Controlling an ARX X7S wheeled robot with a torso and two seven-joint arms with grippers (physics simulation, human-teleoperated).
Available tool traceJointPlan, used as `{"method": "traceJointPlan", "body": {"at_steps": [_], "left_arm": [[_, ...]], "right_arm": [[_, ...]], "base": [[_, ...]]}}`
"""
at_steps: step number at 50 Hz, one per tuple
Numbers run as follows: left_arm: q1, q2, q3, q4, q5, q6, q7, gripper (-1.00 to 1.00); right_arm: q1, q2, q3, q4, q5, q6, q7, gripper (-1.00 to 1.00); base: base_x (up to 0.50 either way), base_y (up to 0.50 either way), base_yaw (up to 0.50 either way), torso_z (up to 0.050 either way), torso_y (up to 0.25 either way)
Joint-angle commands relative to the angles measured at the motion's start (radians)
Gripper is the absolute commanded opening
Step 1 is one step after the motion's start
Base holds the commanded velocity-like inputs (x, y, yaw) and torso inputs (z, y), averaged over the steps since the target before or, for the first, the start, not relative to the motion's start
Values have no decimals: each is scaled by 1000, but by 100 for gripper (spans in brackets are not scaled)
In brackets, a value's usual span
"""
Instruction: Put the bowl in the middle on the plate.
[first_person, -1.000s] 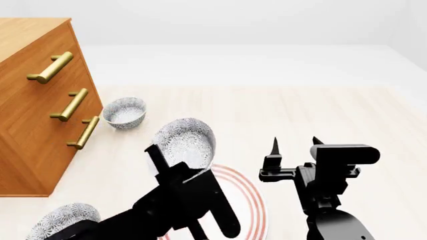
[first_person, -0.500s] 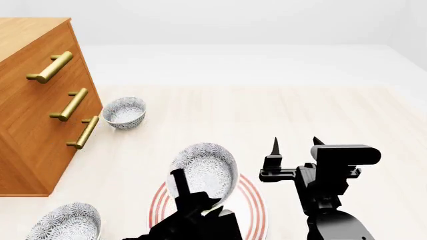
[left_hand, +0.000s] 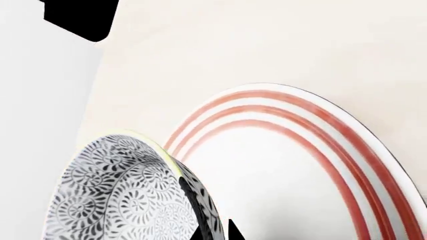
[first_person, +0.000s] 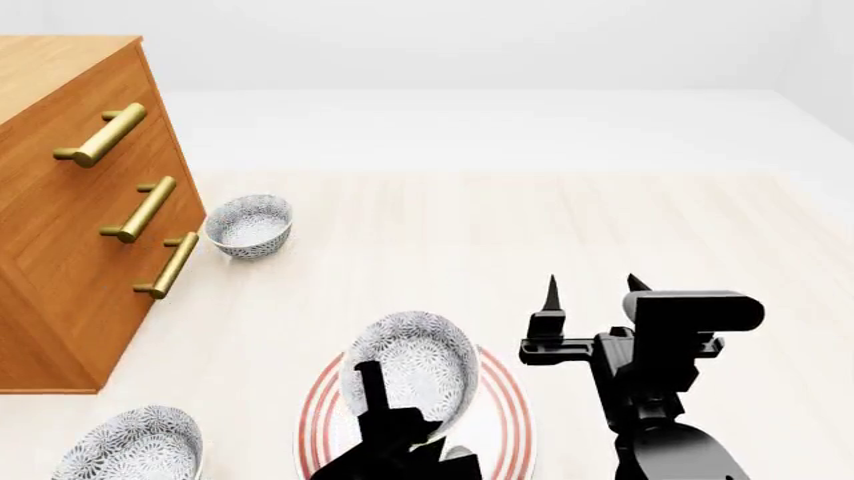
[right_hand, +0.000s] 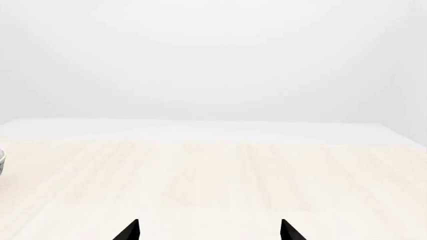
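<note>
The bowl (first_person: 414, 362), white with a fine grey-blue floral pattern, is tilted over the plate (first_person: 515, 422), a wide white plate with red rings. My left gripper (first_person: 384, 418) is shut on the bowl's near rim, one finger inside and one outside. In the left wrist view the bowl (left_hand: 127, 195) sits between the fingertips of the left gripper (left_hand: 213, 234), with the plate (left_hand: 293, 165) right behind it. I cannot tell whether the bowl touches the plate. My right gripper (first_person: 591, 290) stands open and empty to the right of the plate; its wrist view shows the right gripper (right_hand: 209, 230) over bare floor.
A wooden dresser (first_person: 67, 230) with brass handles stands at the left. One matching bowl (first_person: 250, 224) sits next to its corner, another (first_person: 134, 445) near the bottom left. Pale wooden floor stretches ahead and to the right.
My left arm has carried the bowl back toward me and lower, from beyond the plate's far edge to over its middle. The right arm has not moved.
</note>
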Motion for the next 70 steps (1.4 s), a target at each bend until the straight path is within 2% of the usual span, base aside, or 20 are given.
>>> {"method": "traceJointPlan", "body": {"at_steps": [1, 24, 53, 54, 61, 70], "left_arm": [[1, 2, 39, -40, 42, 35, -12, -100], [40, 9, 79, -151, 54, 134, -7, -100], [44, 13, 86, -181, 53, 141, -6, -100], [43, 13, 86, -181, 53, 140, -6, 100], [31, 10, 70, -151, 42, 117, -2, 100], [-14, -11, 19, -10, 10, 1, -2, 100]], "right_arm": [[-2, 3, -1, -2, 5, -3, 5, 100], [-3, 12, -5, -9, 13, 2, 17, 100], [-5, 19, -10, -8, 24, -6, 27, 100], [-5, 20, -11, -8, 24, -6, 27, 100], [-3, 22, -12, -10, 26, -5, 30, 100], [-1, 23, -16, -8, 30, -6, 31, 100]], "base": [[0, 0, 0, 0, 0], [0, 0, 0, 0, 0], [0, 0, 0, 0, 0], [0, 0, 0, 0, 0], [0, 0, 0, 0, 0], [0, 0, 0, 0, 0]]}}
